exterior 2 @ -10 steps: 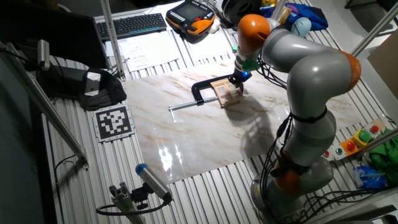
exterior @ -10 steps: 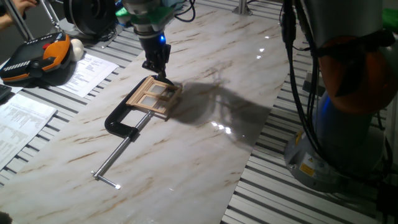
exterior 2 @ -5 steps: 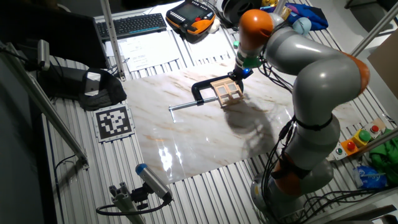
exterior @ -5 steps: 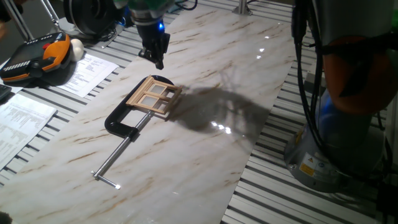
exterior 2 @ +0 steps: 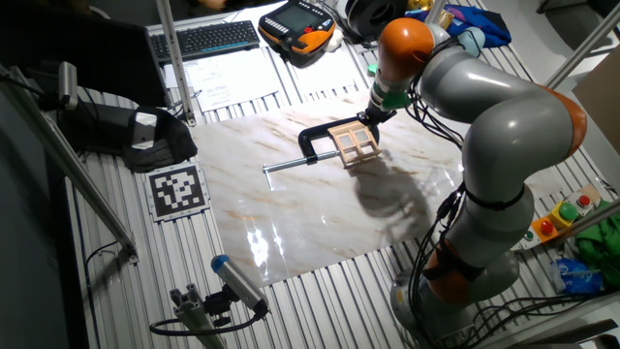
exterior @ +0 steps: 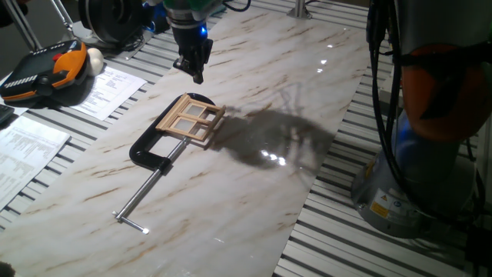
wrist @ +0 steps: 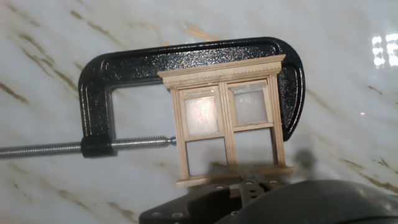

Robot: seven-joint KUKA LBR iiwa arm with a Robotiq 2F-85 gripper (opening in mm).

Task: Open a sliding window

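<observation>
Your gripper (exterior: 197, 75) is hanging in the air above the marble table (exterior: 254, 192), up off the sliding window (exterior: 190, 119) and not touching it. From both fixed views the fingers look pressed together with nothing between them, but honestly you can't tell for sure, and the hand view only shows the dark gripper body at the bottom.

The sliding window lies flat near the far edge of the table, on the side away from the robot's base. It's resting on top of the black C-clamp (wrist: 124, 68), whose steel screw rod (exterior: 142, 201) runs along the slab.
</observation>
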